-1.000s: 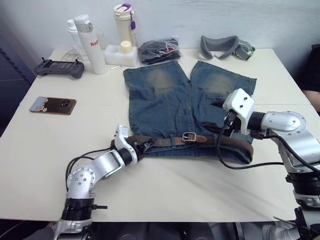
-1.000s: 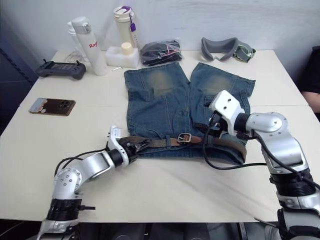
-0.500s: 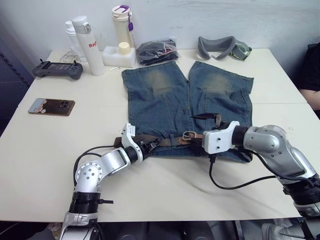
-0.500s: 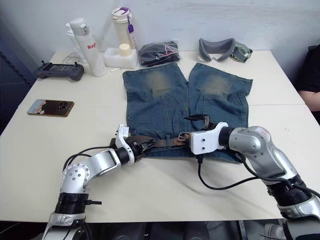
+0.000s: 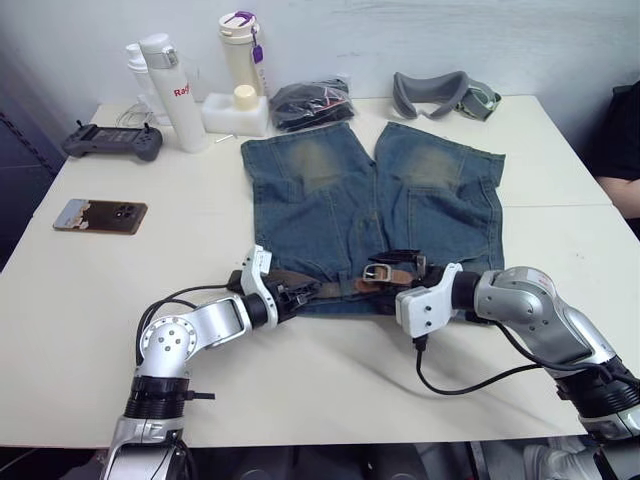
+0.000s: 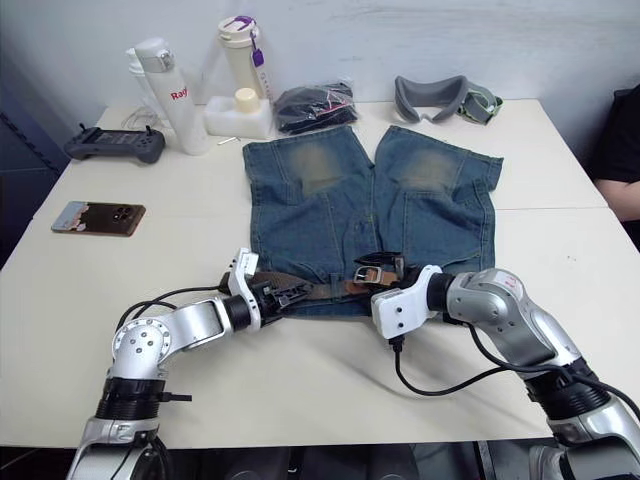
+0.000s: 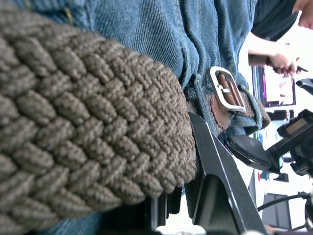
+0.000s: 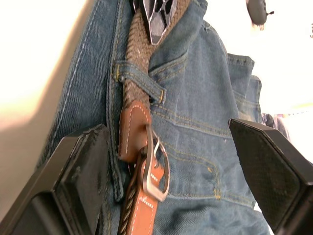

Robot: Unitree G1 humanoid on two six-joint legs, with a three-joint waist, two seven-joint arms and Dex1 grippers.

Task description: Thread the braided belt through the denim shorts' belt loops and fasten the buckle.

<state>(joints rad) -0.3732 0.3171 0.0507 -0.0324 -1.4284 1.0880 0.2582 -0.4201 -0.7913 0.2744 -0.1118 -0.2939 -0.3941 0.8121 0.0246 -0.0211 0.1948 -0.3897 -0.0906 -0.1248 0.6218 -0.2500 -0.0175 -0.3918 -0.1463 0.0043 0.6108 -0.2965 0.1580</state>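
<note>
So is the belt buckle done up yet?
It looks done up: in the right wrist view a tan strap end passes through the buckle on the braided belt. The prong itself can be seen.

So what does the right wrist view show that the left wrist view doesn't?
Right wrist view alone: the right gripper open, its fingers either side of the silver metal buckle. Left wrist view alone: the belt's weave close up, held in the left gripper. Both: buckle, belt, belt loop and blue denim shorts.
</note>
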